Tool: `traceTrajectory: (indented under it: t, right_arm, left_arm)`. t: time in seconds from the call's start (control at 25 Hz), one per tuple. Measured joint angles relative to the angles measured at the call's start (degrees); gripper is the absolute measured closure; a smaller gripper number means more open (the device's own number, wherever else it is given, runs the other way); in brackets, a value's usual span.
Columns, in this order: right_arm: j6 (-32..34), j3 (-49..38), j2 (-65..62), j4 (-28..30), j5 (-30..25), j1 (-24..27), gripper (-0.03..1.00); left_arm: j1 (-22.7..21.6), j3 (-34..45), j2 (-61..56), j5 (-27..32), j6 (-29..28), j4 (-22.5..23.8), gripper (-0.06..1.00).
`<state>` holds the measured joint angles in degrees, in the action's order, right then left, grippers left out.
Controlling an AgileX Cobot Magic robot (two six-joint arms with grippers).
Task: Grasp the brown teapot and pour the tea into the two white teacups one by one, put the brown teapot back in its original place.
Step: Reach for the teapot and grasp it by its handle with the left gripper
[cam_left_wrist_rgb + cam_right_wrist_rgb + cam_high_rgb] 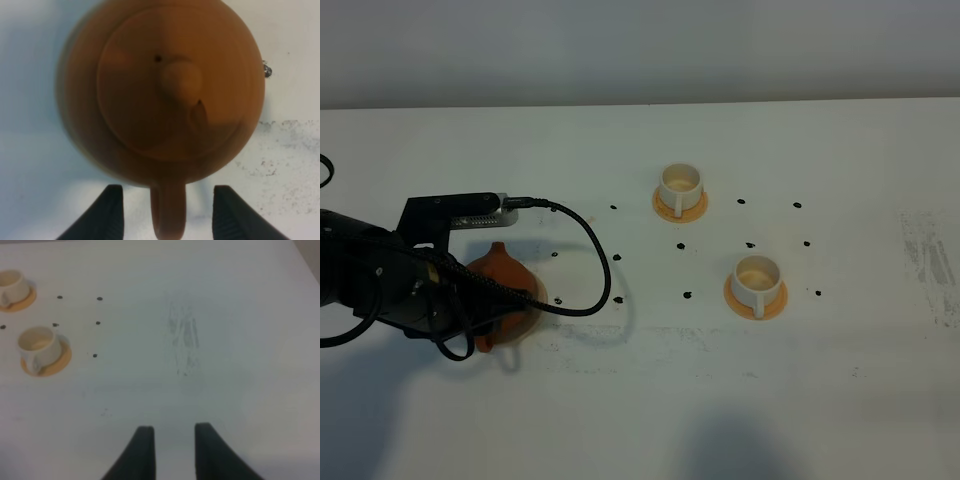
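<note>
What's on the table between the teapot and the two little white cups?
Only small black dots on bare white table, as the high view shows, between the brown teapot and the two white teacups. A black cable arcs above it.

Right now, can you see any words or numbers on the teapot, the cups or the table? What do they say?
None: no words or numbers to read.
brown teapot: plain clay, no writing.
white teacups: plain.
table: only small black dots and grey scuffs, not letters.
</note>
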<state>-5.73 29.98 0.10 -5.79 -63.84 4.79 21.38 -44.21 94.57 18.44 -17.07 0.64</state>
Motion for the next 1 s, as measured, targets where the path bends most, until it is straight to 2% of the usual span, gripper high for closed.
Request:
traceTrajectory:
  t: [1.0]
  right_arm:
    - [0.0,0.0,0.0,0.0,0.0,0.0,0.75]
  left_arm:
    - [0.0,0.0,1.0,-0.4,1.5,-0.6,0.54]
